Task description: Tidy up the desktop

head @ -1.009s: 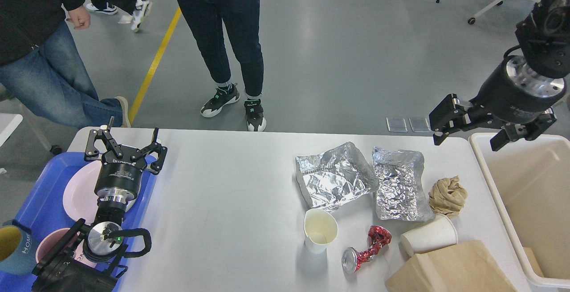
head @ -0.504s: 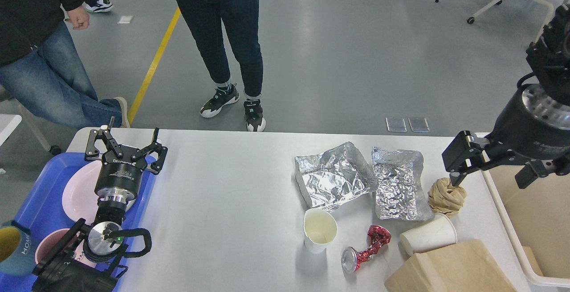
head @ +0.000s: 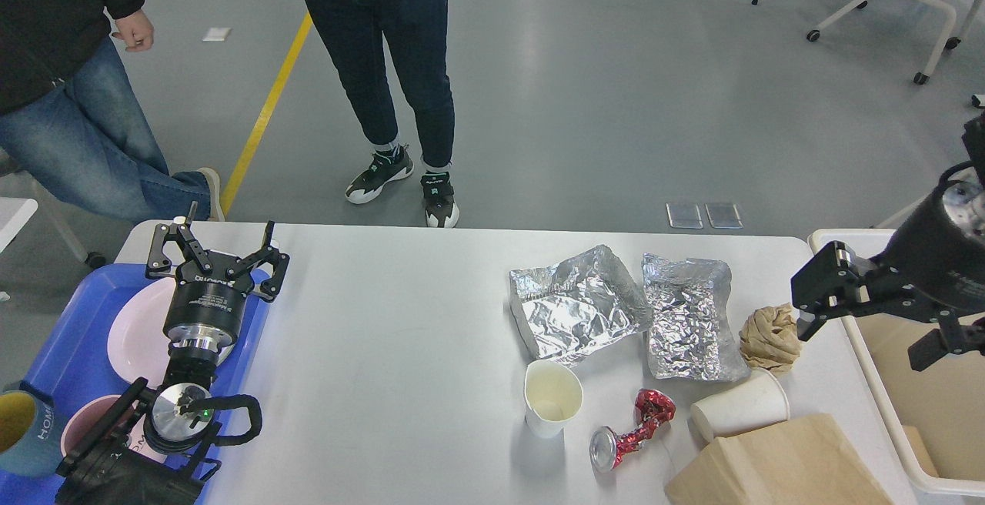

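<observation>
Our right gripper (head: 873,320) hangs spread and empty just right of the crumpled brown paper wad (head: 772,338) on the desktop (head: 400,336) — far nearer than our left.

Right gripper (head: 869,322): lower and further right than a second ago. Then it hung above the table's (head: 400,351) far right corner, over the floor edge; half a second ago it was just above the crumpled brown paper ball (head: 772,339); now it spans the cream bin's (head: 862,351) left rim, its left finger just right of the paper ball, its right finger over the bin's inside. Jaws spread wide, as before. More of the arm behind it is out of view at the right edge.

Walking feet, top left: gone from view; only a white scrap (head: 216,34) lies on the floor there.
</observation>
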### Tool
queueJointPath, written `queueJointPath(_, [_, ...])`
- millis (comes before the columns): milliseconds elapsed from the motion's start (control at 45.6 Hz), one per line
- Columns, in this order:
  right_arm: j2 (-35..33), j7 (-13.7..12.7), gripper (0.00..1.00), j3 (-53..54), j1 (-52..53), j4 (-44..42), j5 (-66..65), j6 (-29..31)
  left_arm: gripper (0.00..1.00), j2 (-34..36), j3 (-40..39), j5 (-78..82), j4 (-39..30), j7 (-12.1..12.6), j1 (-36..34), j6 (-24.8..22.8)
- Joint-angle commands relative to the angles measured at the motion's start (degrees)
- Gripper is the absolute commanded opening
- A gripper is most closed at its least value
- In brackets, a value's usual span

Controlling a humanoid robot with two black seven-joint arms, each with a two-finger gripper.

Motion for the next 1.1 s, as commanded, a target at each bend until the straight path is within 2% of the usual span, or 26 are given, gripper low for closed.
queueJointPath(0, [-7.49, 0.10, 0.99, -0.60, -5.65, 0.00, 1.32, -2.75, 0.96, 0.01, 0.00, -0.07, 0.00, -0.02, 0.00, 0.00])
queueJointPath(197, [-17.87, 0.54, 1.00, -0.07, -16.82, -0.24, 0.62, -6.53, 0.96, 0.01, 0.00, -0.08, 0.00, -0.02, 0.00, 0.00])
queueJointPath(263, [-20.94, 1.59, 0.99, 0.02, -19.98, -0.24, 0.80, -8.46, 0.96, 0.01, 0.00, 0.01, 0.00, -0.02, 0.00, 0.00])
queueJointPath(395, [-29.73, 2.83, 0.99, 0.54, -22.45, -0.33, 0.80, -9.08, 0.96, -0.08, 0.00, 0.01, 0.00, -0.02, 0.00, 0.00])
queueJointPath(504, [-33.78, 3.00, 0.99, 1.51, -24.99, -1.73, 0.80, -10.48, 0.96, 0.01, 0.00, 0.01, 0.00, -0.02, 0.00, 0.00])
queueJointPath(680, [-34.58, 4.41, 0.97, 9.24, -38.08, -3.40, 0.80, -18.83, 0.96, 0.01, 0.00, 0.01, 0.00, -0.02, 0.00, 0.00])
queueJointPath(833, [-31.07, 4.41, 0.97, 19.51, -52.93, -5.25, 1.06, -26.04, 0.96, 0.01, 0.00, 0.01, 0.00, -0.02, 0.00, 0.00])
queueJointPath(943, [-29.75, 4.41, 0.97, 25.15, -60.94, -6.92, 1.50, -27.63, 0.96, 0.01, 0.00, 0.01, 0.00, -0.02, 0.00, 0.00])
queueJointPath(1074, [-29.39, 4.41, 0.97, 27.09, -64.11, -7.62, 1.59, -28.59, 0.96, 0.01, 0.00, 0.01, 0.00, -0.02, 0.00, 0.00])
